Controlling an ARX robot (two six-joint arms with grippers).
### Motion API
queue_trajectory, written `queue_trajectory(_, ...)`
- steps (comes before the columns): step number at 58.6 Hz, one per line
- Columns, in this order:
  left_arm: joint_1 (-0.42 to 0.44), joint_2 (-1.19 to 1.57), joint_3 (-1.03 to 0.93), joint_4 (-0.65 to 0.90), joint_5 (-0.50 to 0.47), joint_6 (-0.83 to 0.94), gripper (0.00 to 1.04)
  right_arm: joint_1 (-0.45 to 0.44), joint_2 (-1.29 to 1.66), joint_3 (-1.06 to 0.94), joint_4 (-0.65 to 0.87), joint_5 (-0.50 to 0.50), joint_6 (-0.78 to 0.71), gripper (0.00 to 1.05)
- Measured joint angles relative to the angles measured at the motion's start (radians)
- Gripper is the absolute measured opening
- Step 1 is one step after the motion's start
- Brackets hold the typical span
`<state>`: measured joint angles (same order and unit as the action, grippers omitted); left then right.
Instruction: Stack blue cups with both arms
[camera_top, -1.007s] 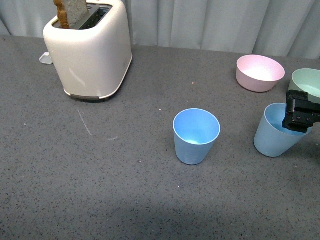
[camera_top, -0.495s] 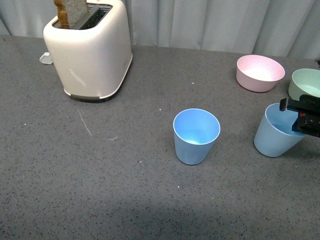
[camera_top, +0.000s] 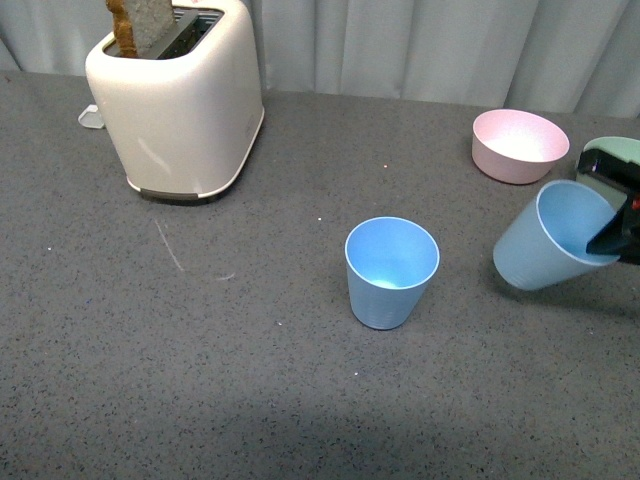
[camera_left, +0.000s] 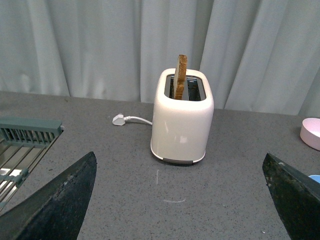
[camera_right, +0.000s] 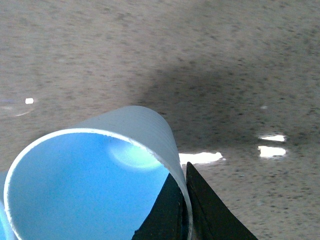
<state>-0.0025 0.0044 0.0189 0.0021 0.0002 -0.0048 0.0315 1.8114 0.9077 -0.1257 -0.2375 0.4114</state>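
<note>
One blue cup (camera_top: 391, 270) stands upright on the grey table near the middle. My right gripper (camera_top: 618, 237) is shut on the rim of the second blue cup (camera_top: 548, 250) at the right edge, holding it tilted and lifted off the table. In the right wrist view the cup (camera_right: 95, 185) fills the lower left, its wall pinched between my gripper (camera_right: 184, 210)'s two black fingers. My left gripper (camera_left: 180, 200) is open and empty, its fingers (camera_left: 55, 205) wide apart, facing the toaster; a sliver of the standing cup (camera_left: 315, 178) shows at the edge.
A cream toaster (camera_top: 180, 100) with a slice of bread stands at the back left, also in the left wrist view (camera_left: 182, 120). A pink bowl (camera_top: 518, 145) and a pale green bowl (camera_top: 615, 152) sit at the back right. A dish rack (camera_left: 25, 145) shows beside the left arm.
My right gripper has lifted the blue cup off the table and tilted it, its base swinging left toward the standing cup. The standing cup has not moved.
</note>
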Motion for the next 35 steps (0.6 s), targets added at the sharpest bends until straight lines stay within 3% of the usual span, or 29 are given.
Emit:
queue_trajectory(15,0.000,0.000,0.000,0.000,0.000,0.000,0.98,0.135,-0.108,0.050,-0.039,-0.103,0.033,0.01)
queue_trajectory(35,0.000,0.000,0.000,0.000,0.000,0.000,0.98,0.222,-0.085,0.077,-0.093,-0.088,0.034,0.01)
